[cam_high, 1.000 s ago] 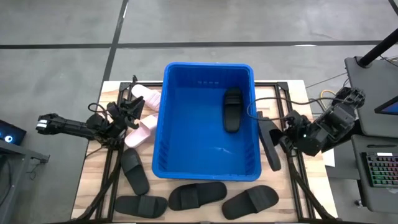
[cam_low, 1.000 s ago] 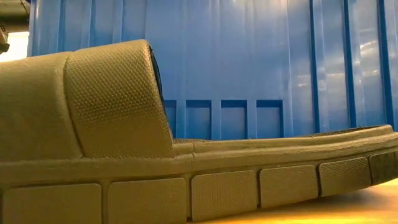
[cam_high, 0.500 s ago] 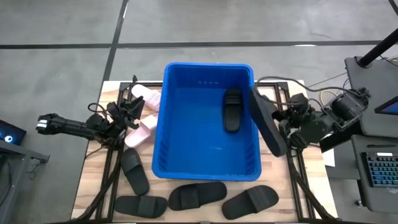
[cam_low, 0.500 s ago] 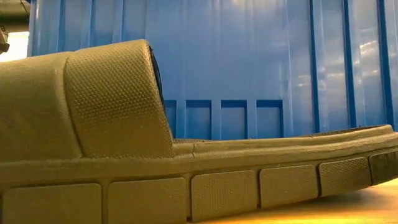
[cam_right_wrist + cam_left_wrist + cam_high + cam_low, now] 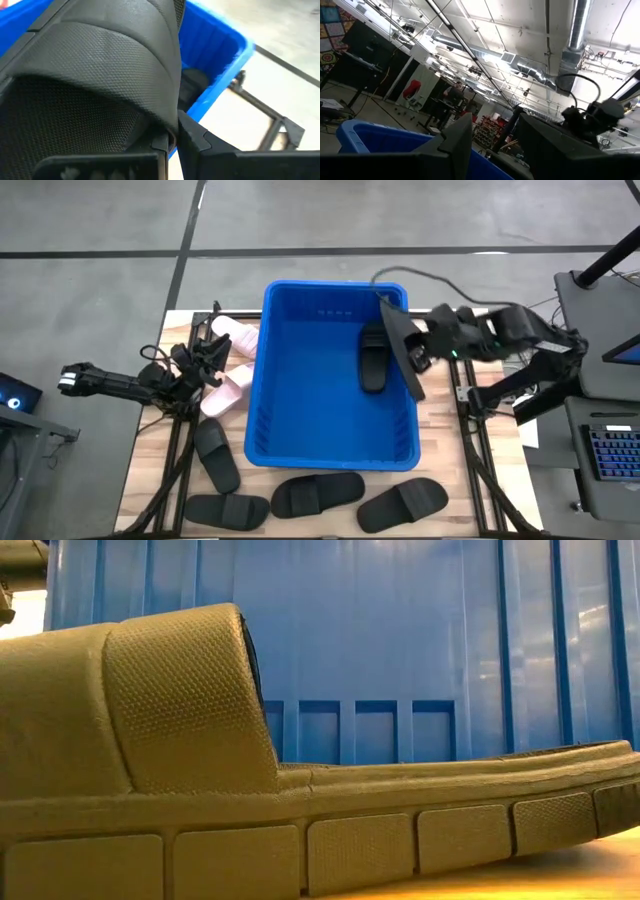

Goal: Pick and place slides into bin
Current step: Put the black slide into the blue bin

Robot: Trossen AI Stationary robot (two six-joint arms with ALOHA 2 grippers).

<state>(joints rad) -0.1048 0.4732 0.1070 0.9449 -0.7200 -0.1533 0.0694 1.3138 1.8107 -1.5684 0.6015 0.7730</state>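
Since half a second ago the held black slide [image 5: 402,348] has been carried from outside the bin's right wall to above that wall's rim, tilted on edge, toe pointing into the bin [image 5: 290,435]. The right gripper [image 5: 420,352] is clamped on it; in the right wrist view the strap [image 5: 100,65] fills the frame above the blue rim.

One black slide [image 5: 373,357] already lies inside the bin, near the right wall.

Risk, as judged: the held slide hangs over the rim, so an early release could let it catch the rim and tip back onto the table. It may also land on the slide below.

Outside the bin: two pink slides [image 5: 228,340] just left of it, with the left gripper [image 5: 212,360] hovering there; its fingers are partly open. Four black slides [image 5: 317,493] lie in front of the bin and off its front left corner, one filling the low view [image 5: 200,790]. Nothing blocks the drop.
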